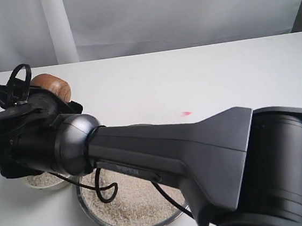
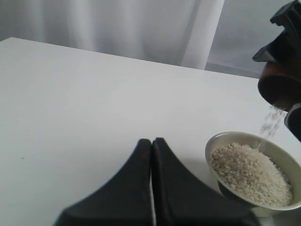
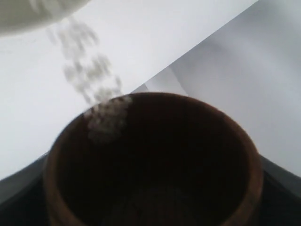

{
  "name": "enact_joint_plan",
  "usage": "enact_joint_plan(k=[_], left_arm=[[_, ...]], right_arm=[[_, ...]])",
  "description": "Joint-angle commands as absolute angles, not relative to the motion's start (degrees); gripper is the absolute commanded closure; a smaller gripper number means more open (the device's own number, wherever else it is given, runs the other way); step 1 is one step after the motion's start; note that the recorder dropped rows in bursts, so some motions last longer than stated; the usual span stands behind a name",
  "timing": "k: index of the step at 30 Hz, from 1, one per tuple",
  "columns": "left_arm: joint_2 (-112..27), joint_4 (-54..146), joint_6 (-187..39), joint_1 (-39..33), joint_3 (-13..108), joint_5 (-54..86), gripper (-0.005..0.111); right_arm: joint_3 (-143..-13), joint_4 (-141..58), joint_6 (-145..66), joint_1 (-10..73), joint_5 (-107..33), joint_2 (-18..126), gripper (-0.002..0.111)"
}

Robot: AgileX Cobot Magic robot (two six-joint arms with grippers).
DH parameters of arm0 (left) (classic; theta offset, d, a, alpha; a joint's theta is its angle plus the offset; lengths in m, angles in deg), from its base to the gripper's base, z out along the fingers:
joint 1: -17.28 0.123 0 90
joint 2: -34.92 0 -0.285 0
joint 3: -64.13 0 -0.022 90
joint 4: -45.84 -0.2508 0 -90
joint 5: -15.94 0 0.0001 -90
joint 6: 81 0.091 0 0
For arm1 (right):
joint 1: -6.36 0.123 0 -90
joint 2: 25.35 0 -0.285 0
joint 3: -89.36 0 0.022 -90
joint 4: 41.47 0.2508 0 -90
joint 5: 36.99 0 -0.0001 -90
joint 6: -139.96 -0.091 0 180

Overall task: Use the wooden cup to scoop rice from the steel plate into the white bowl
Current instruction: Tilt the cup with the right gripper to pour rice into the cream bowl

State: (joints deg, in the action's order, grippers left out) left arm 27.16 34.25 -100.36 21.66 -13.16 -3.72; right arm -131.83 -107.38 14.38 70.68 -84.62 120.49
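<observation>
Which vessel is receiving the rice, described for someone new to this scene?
On the white table, find the wide, shiny steel plate of rice; just left of it in the exterior view sits a small round cream-white ceramic bowl. Unlike the plate it is thick-rimmed and white, and unlike the reddish-brown wooden cup tipped above it, it rests on the table.

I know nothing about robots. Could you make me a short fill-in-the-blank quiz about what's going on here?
1. Rice is falling from the wooden cup into the white bowl ____ it.
2. The right gripper is clamped on the ____.
3. The left gripper, holding nothing, has its jaws ____.
4. The steel plate holds a bed of ____.
Missing words: below, cup, shut, rice.
</observation>
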Motion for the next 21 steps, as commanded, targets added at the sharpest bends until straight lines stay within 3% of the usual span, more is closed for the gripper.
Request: enact_joint_plan(k=[1,9,21], left_arm=[[27.1,34.6,-100.5,21.3,-13.1,-3.4,0.107],[27.1,34.6,-100.5,21.3,-13.1,-3.4,0.107],[27.1,34.6,-100.5,21.3,-13.1,-3.4,0.107]], right_arm=[[-132.5,-111.0,15.3,71.1,-84.8,120.0,0.108],[-132.5,-109.4,10.4,71.1,-85.8,120.0,0.108],[-132.5,-81.7,-8.3,69.2,-90.5,115.9,0.108]])
